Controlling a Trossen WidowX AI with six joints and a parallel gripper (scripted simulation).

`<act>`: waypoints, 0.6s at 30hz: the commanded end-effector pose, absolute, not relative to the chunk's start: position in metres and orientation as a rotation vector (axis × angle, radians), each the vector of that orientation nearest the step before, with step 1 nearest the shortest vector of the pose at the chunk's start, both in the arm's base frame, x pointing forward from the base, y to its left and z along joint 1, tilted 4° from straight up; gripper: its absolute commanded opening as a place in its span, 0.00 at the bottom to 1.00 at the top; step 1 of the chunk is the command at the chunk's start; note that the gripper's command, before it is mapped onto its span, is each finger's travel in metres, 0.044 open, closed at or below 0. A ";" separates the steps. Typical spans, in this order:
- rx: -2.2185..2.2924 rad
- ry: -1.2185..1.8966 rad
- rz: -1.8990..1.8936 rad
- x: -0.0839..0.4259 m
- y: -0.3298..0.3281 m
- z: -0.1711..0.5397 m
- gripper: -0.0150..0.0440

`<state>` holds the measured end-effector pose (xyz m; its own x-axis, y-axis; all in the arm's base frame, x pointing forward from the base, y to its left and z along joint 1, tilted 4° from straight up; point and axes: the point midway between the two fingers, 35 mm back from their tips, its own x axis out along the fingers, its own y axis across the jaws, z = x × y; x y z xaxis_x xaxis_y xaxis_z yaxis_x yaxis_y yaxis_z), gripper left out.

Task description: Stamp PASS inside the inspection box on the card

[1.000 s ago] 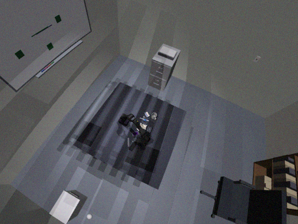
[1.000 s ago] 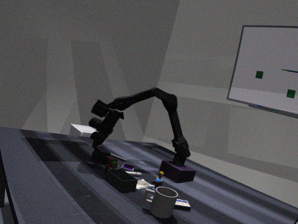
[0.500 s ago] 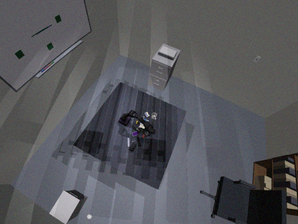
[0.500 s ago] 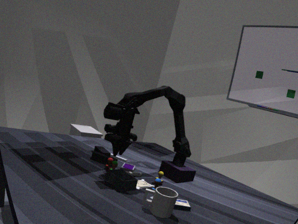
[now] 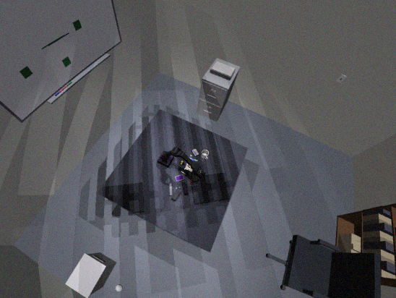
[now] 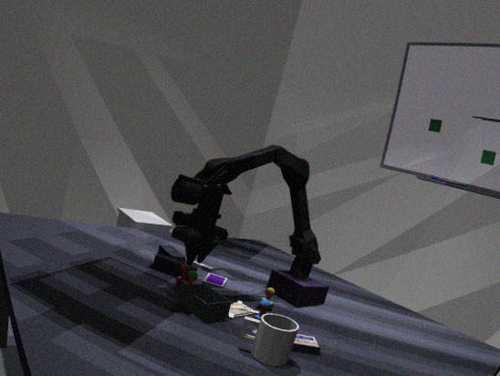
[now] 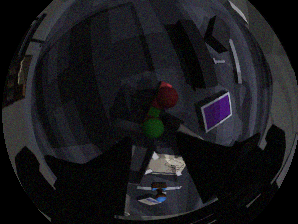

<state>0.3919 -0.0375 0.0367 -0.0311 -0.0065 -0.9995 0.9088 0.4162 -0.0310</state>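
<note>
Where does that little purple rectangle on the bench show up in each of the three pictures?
Top view: the purple pad is a tiny patch near the middle, among the clutter on the dark bench.
Exterior view: it lies flat just right of the gripper, which hangs above the red and green stamp knobs.
Wrist view: it sits right of centre.
Shared landmark: the red and green knobs, directly left of it in the exterior and wrist views.

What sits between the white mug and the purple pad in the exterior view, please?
In the exterior view, a dark box lies between the mug and the pad, with white cards beside it.
</note>
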 end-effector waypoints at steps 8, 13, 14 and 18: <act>0.879 1.412 -0.914 0.390 -0.037 0.017 0.63; 0.879 1.412 -0.914 0.390 -0.037 0.008 0.63; 0.879 1.412 -0.914 0.390 -0.037 0.007 0.63; 0.879 1.412 -0.914 0.390 -0.037 0.000 0.63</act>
